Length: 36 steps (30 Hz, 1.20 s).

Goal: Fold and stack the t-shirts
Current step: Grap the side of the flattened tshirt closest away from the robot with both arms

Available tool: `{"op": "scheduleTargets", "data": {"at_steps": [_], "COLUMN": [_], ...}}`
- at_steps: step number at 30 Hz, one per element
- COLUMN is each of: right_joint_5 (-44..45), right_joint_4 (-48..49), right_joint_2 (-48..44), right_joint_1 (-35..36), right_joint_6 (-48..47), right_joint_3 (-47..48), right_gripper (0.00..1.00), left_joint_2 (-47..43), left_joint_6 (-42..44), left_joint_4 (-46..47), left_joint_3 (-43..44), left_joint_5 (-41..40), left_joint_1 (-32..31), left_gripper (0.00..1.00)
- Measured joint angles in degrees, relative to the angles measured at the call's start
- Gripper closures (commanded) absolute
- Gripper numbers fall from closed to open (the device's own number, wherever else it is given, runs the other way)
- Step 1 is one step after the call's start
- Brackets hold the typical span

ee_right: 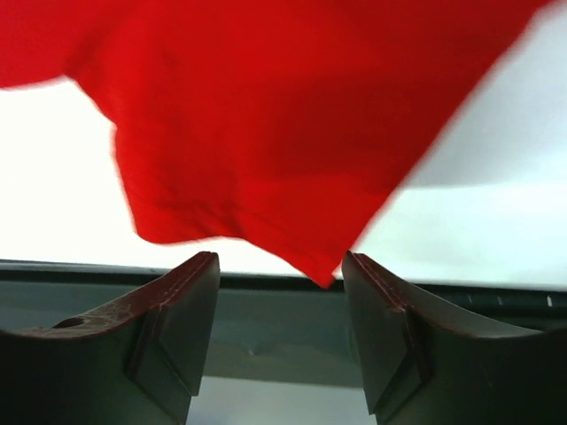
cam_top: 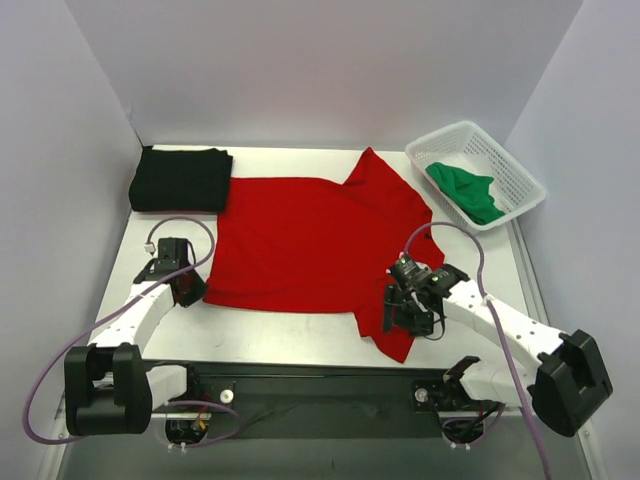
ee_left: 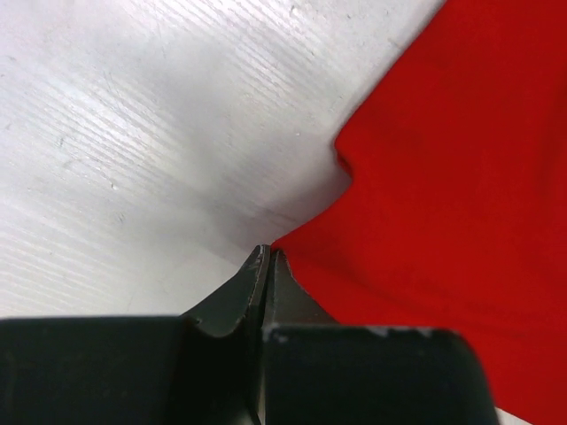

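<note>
Red t-shirt (cam_top: 300,240): spread flat mid-tabletop for folding. My left gripper (ee_left: 266,255): closed at its near-left corner. My right gripper (ee_right: 279,258): open astride the near sleeve, awaiting pinch.

The left arm (cam_top: 130,318) and right arm (cam_top: 505,322) are white moulded shells with chunky black joint housings, mounted on a black base rail (cam_top: 320,385). A thin lilac cable (cam_top: 183,220) runs along each. The left claw (ee_left: 266,252) and right claw (ee_right: 279,261) have black wedge-shaped fingers with scuffed edges.
</note>
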Motion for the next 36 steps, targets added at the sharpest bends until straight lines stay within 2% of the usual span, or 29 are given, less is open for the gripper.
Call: {"op": "scheduleTargets", "data": {"at_steps": [8,15,24,27,31,32,36], "right_joint_5": [0.3,-1.1,-3.8,-4.2,-4.4,-4.6,-4.5], "right_joint_4": [-8.0,-7.0,-1.1,0.1,0.9,0.9,-0.2], "right_joint_2": [-7.8,-6.2,-0.3,1.3,3.0,3.0,3.0], "right_joint_1": [0.0,0.0,0.0,0.0,0.0,0.0,-0.2], "right_joint_6": [5.6,6.4,5.7,5.6,5.6,5.6,6.5], "right_joint_3": [-6.0,-8.6,-10.0,-10.1,-10.3,-10.3,-10.2], "right_gripper": [0.48,0.51,0.6,0.67,0.95,0.99,1.0], "left_joint_2": [1.6,3.2,3.8,3.9,4.0,4.0,4.0], "left_joint_6": [1.6,2.3,2.6,2.6,2.6,2.6,2.6], "left_joint_4": [0.2,0.3,0.8,0.9,0.9,0.9,0.6], "left_joint_3": [0.6,0.6,0.6,0.7,0.7,0.7,1.2], "left_joint_5": [1.4,2.3,2.6,2.6,2.6,2.6,2.6], "left_joint_1": [1.2,1.3,1.4,1.4,1.4,1.4,1.4], "left_gripper": [1.0,1.0,1.0,1.0,1.0,1.0,1.0]}}
